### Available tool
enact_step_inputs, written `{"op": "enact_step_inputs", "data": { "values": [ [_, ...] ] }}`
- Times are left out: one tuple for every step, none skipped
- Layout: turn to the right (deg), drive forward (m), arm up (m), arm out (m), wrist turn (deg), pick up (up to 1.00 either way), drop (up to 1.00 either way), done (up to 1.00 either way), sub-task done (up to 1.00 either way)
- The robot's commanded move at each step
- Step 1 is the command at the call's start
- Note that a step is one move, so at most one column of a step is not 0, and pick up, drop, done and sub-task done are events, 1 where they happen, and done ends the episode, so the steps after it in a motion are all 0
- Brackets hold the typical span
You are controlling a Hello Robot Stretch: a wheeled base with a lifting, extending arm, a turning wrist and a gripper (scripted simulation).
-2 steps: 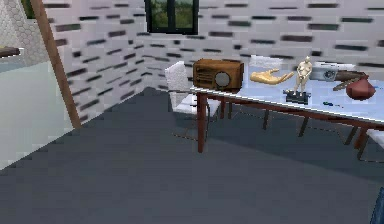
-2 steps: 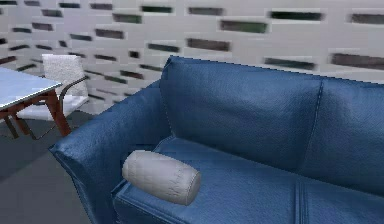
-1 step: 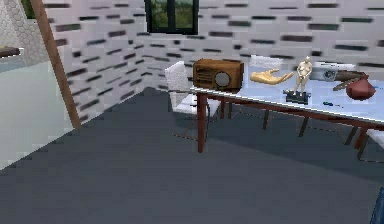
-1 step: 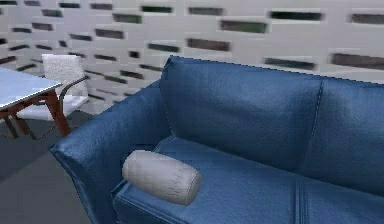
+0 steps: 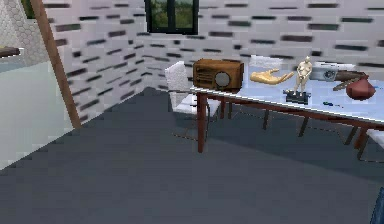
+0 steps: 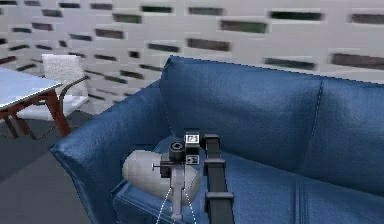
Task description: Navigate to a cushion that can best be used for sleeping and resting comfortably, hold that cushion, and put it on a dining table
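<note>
In the forward view we see the dining table [image 5: 245,95] ahead. A brown radio [image 5: 218,74] and a small statue [image 5: 305,72] stand on it. Some bare top by the near edge looks like a good spot for later.

In the arm side view the gripper [image 6: 175,185] is at a grey cushion [image 6: 148,168]. The cushion lies on the seat of the blue sofa [image 6: 270,110], by the armrest. We cannot tell how the fingers stand, or whether they hold anything. We should take the cushion by its soft middle. Then we should lift it straight up, clear of the seat, before we turn.

Pale brick walls [image 5: 110,50] and dark floor [image 5: 120,170] surround a blue sofa [image 6: 290,110].
</note>
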Motion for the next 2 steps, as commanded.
{"op": "enact_step_inputs", "data": {
  "values": [
    [0.0, 0.00, 0.00, 0.00, 45.0, 0.00, 0.00, 0.00, 0.00],
    [0.0, 0.00, 0.00, 0.00, 45.0, 0.00, 0.00, 0.00, 0.00]
  ]
}}
